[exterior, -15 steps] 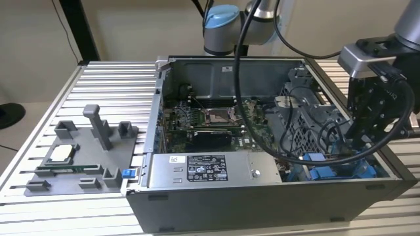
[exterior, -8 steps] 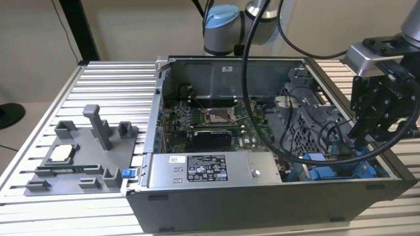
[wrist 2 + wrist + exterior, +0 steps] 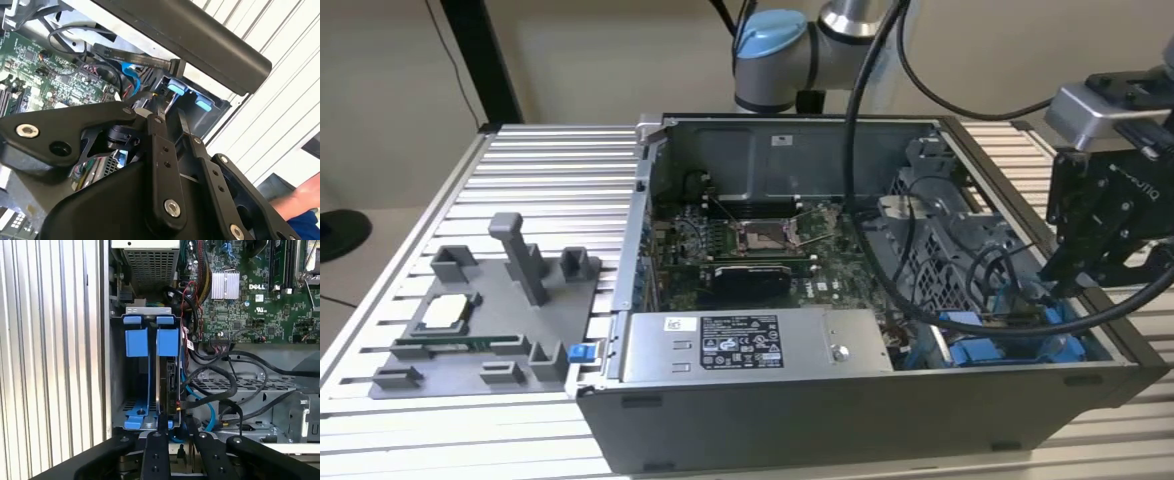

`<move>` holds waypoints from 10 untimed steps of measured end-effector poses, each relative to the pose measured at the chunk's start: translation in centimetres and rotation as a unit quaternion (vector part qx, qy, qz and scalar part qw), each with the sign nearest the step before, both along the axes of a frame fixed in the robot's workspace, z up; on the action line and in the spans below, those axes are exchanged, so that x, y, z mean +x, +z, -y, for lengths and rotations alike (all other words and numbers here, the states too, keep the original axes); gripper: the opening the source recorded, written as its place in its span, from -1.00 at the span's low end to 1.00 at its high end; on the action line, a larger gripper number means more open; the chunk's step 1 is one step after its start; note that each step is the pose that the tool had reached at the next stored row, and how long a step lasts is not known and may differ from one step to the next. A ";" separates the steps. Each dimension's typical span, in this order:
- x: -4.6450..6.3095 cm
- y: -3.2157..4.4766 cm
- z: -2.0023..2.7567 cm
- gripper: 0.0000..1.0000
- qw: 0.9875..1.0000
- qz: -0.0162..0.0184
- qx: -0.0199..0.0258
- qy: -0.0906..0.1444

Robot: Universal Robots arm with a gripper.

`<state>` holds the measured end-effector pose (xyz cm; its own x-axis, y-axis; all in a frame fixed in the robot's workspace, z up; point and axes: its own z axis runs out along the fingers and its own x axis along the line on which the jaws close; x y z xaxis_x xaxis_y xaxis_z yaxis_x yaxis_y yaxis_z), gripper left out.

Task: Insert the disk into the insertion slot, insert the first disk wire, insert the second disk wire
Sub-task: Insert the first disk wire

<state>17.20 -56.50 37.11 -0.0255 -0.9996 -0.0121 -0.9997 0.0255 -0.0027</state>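
In the exterior view the arm [image 3: 774, 50] stands behind the open computer case [image 3: 854, 410] on the bench [image 3: 547, 170]. Its gripper [image 3: 1057, 283] points down into the case's corner at the exterior view's right, above the insertion slot [image 3: 987, 352]. In the second wrist view the gripper [image 3: 170, 112] is just beside the slot's blue tabs [image 3: 176, 88]. In the first wrist view the disk [image 3: 169, 377] sits edge-on inside the slot [image 3: 116, 390], and the gripper [image 3: 175, 421] is at its end. Whether the gripper is apart or clamped cannot be told.

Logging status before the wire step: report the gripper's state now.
Gripper: open or shut cannot be told; it is close to the end of the disk, which sits in the insertion slot.
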 end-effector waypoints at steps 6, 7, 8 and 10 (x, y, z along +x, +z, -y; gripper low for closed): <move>1.4 0.05 0.02 -1.00 1.000 -0.014 0.000 0.000; 1.6 0.06 0.03 -1.00 1.000 -0.016 0.000 0.000; 1.8 0.06 0.05 -1.00 1.000 -0.017 0.000 0.001; 2.3 0.06 0.09 -1.00 1.000 -0.018 0.001 0.001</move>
